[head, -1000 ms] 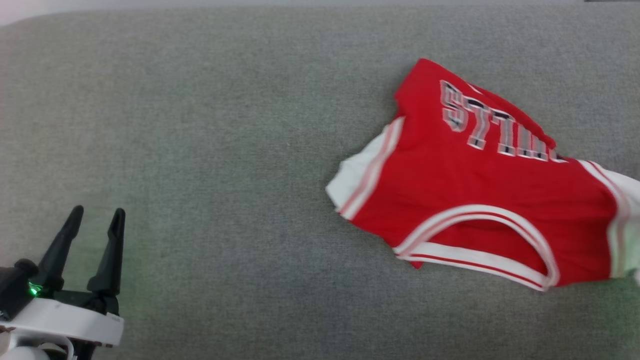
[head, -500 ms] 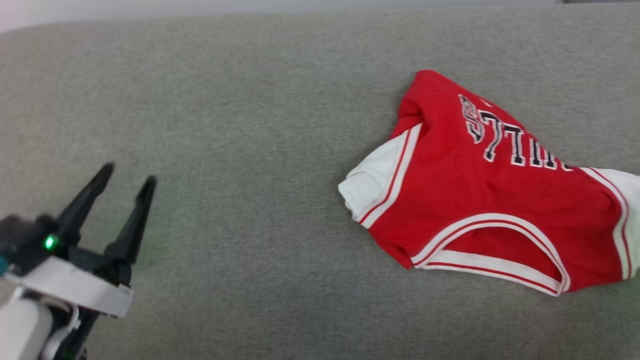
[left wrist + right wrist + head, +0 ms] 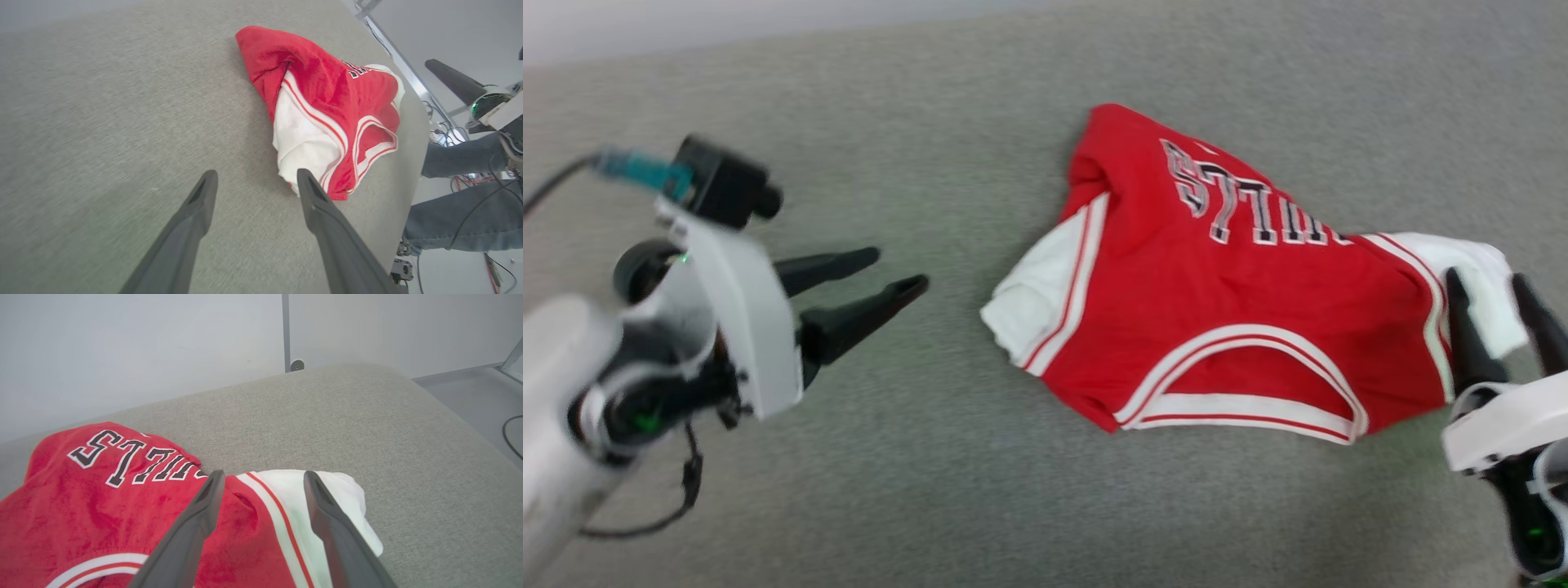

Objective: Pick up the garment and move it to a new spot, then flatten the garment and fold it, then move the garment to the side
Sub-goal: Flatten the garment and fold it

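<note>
Garment [image 3: 1225, 310] is laid crumpled on grey surface [image 3: 931, 490]; left end effector [image 3: 902, 267] is held open, empty, beside it, right end effector [image 3: 1487, 278] likewise over its white sleeve [image 3: 347, 492].

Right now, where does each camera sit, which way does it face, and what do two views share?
Head view: robot's head, facing down at the red jersey-style shirt with white sleeves on the grey fabric surface; left fingers at left, right fingers lower right.
Left wrist view: left wrist, along its fingers at one white sleeve.
Right wrist view: right wrist, along its fingers over the other sleeve.
Shared: both wrist views see the shirt from opposite ends.
</note>
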Robot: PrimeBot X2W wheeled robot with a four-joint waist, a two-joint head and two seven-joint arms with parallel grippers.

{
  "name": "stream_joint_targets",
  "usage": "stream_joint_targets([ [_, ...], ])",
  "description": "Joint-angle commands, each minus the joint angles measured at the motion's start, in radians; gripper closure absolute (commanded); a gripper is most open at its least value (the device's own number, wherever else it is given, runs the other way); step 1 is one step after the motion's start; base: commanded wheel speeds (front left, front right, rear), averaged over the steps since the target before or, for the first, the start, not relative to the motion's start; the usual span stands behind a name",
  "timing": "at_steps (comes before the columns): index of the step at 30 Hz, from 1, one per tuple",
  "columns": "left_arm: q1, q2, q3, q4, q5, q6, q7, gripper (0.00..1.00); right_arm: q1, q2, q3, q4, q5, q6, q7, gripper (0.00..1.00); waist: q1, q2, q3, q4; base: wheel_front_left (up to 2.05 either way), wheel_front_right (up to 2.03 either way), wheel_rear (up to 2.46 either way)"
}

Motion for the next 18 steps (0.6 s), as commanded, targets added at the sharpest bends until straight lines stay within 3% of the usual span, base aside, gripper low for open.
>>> stream_joint_targets([
  [1, -0.039, -0.01, -0.014, 0.011, -0.029, 0.002, 0.041, 0.0, 0.01, 0.001, 0.022, -0.001, 0.011, -0.001, -0.017, 0.0, 0.0, 0.0, 0.049, -0.061, 0.0, 0.0, 0.0],
  [7, -0.149, -0.033, -0.077, 0.064, -0.096, 0.002, 0.196, 0.0, 0.035, 0.001, 0.098, -0.013, 0.043, -0.001, -0.081, 0.0, 0.0, 0.0, 0.102, -0.128, 0.0, 0.0, 0.0],
  [13, -0.168, -0.024, -0.116, 0.108, -0.134, 0.002, 0.259, 0.0, 0.06, 0.001, 0.149, -0.01, 0.068, -0.001, -0.121, 0.0, 0.0, 0.0, 0.131, -0.17, 0.0, 0.0, 0.0],
  [18, -0.144, -0.023, -0.094, 0.099, -0.255, 0.002, 0.3, 0.0, 0.076, 0.001, 0.176, -0.005, 0.092, -0.001, -0.153, 0.0, 0.0, 0.0, 0.141, -0.185, 0.0, 0.0, 0.0],
])
